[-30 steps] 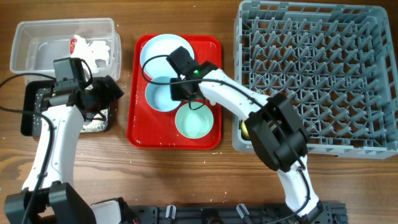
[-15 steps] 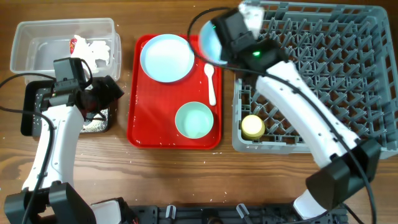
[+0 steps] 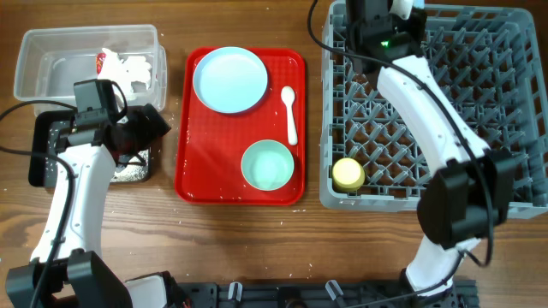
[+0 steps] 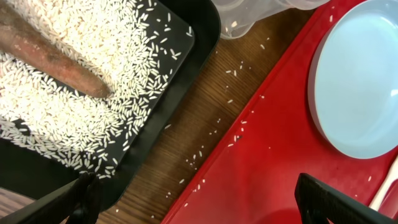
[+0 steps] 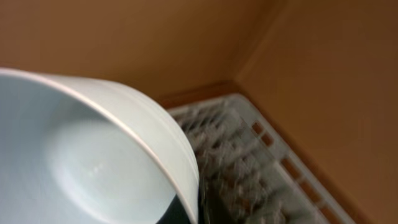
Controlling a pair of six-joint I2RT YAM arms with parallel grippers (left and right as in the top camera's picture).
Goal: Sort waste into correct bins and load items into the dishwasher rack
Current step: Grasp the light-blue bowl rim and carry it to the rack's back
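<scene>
Pale blue bowl [image 5: 93,155] is held tilted, pinched at the rim by right fingers [image 5: 183,211], over a far corner of the rack [image 5: 249,165] (pegs below it). Left fingers [image 4: 81,196] are spread, empty, by the black tray [image 4: 198,68].

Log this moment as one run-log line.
right end effector: shut on pale blue bowl, over rack | left end effector: open, by black tray | red tray: plate, mint bowl, spoon

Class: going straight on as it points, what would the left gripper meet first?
The left gripper would probably meet the wooden table, strewn with rice grains, between the black tray and red tray; depth is unclear, so perhaps that tray's rim.
</scene>
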